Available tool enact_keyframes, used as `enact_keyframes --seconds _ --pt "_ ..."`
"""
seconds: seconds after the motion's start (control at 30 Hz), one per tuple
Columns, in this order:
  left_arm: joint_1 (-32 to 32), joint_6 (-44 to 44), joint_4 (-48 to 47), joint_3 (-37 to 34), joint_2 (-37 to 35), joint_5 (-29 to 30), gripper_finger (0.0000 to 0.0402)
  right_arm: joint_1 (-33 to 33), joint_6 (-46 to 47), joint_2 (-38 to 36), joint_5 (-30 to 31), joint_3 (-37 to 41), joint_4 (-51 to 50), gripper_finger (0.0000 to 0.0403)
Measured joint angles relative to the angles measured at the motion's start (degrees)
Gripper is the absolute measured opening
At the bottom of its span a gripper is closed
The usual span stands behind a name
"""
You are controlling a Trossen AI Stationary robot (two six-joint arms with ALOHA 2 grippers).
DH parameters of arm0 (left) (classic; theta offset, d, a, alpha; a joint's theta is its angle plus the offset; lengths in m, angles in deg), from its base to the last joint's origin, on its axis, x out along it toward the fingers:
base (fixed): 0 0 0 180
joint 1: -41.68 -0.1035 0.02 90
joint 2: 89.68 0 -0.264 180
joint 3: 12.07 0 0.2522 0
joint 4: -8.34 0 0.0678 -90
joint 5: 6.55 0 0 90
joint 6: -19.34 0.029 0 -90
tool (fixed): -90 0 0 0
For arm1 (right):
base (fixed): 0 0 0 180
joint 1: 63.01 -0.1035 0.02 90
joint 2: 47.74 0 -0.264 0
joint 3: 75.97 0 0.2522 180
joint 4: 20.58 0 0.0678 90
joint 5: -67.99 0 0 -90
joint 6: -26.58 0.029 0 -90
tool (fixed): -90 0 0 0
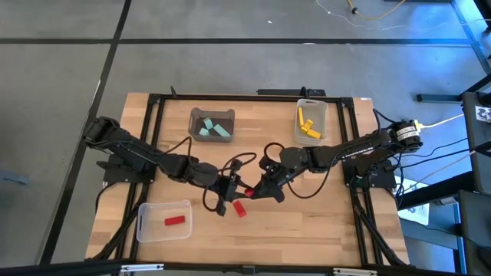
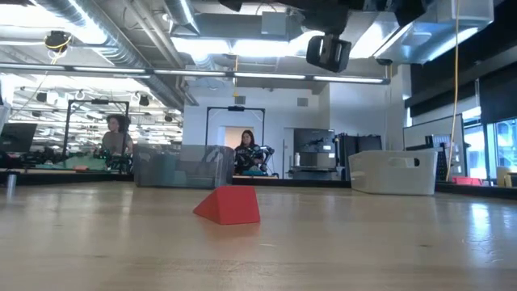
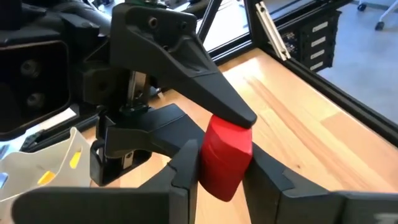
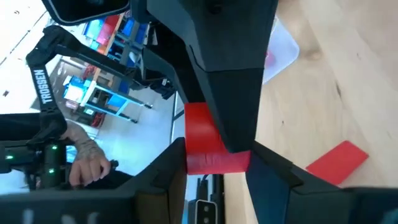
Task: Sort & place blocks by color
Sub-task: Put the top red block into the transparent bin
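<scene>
2 hands [image 1: 242, 189] gripping 1 red block [image 3: 227, 155] midair, another red block [image 1: 239, 208] just below.

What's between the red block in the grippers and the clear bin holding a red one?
Nothing visible blocks it. The held red block sits in both the left gripper and right gripper; a loose red block lies just beside the route to the clear bin.
</scene>
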Motion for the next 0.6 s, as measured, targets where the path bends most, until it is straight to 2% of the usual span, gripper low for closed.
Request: enact_keyframes --seconds 0.27,0.47,0.6 --pt "-0.11 -1.57 -0.92 0.02 -0.52 -1.64 0.0079 0.21 3.09 0.02 -2.84 0.01 0.48 0.0136" --pt "-1.26 -7.34 -9.82 0.02 -5.18 -1.36 0.0068 2.17 2.14 -1.64 -9.39 0.07 -2.46 0.0283" --pt "-2.03 -11.53 -20.91 -0.04 -10.28 1.5 0.0068 3.86 0.73 -3.78 -9.79 0.31 -6.34 0.0332"
